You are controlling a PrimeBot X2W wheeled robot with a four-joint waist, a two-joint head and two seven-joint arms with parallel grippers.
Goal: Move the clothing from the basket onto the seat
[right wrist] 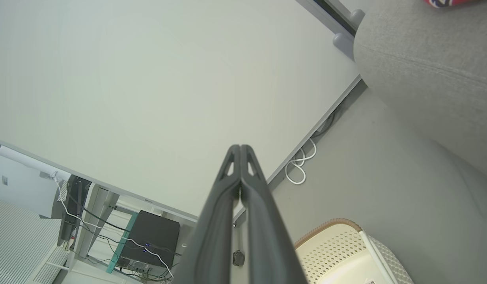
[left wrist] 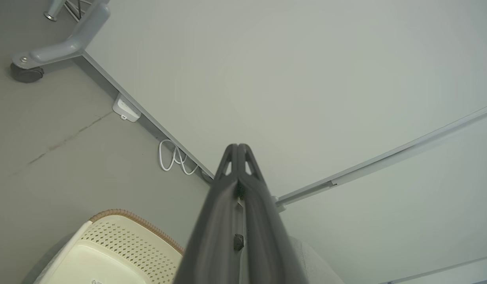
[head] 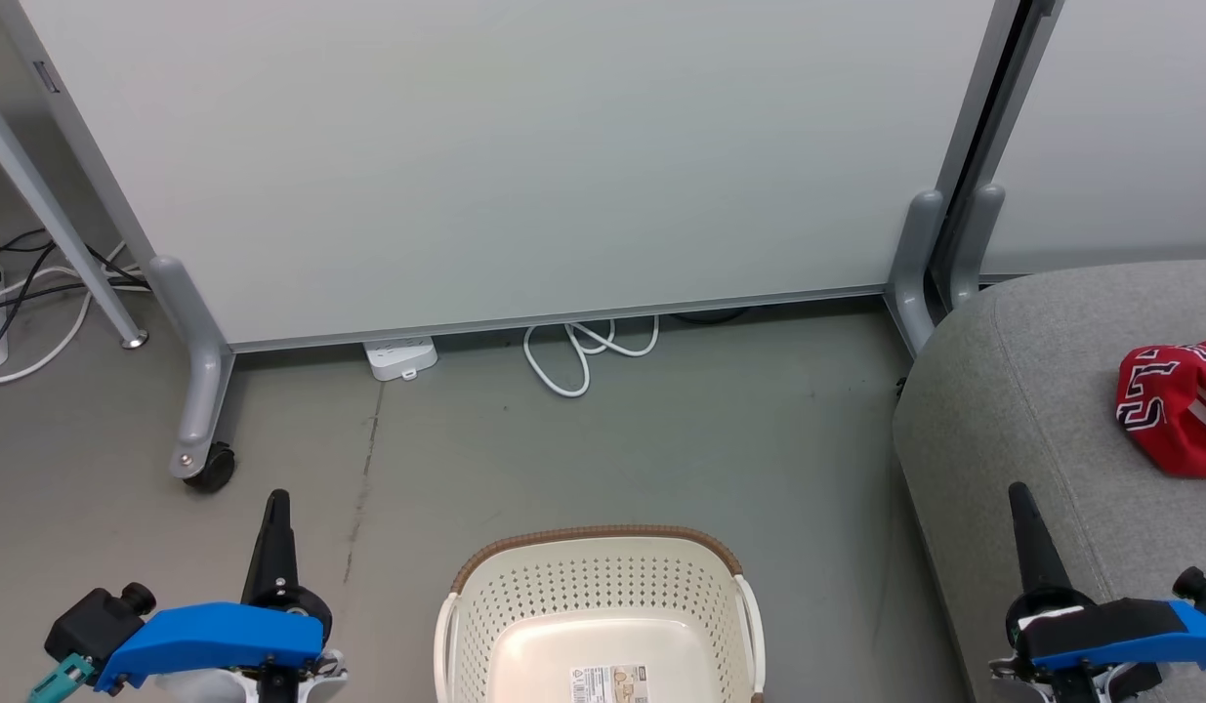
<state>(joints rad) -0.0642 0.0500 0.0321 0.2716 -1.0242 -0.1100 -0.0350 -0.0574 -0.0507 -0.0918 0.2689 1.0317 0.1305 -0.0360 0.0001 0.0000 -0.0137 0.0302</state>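
Both grippers: my left gripper (head: 277, 503) and right gripper (head: 1018, 493) have fingers pressed together, holding nothing.
Clothing (head: 1177, 405): red, lying on the seat (head: 1032, 410), far right.
Basket (head: 603, 586): near, between my grippers.

Your left tool (head: 276, 500) has long tapering dark fingers (head: 272, 557) rising from a bright blue shell (head: 212, 630), with a black knobbed block (head: 100, 615) and a teal plug (head: 61, 676) at its outer end. Your right tool (head: 1018, 493) matches: dark fingers, a blue-and-black cover (head: 1130, 625), pale housing (head: 1013, 676) beneath. Close up, each finger shows a triangular cut-out (left wrist: 227, 167) near the tip.
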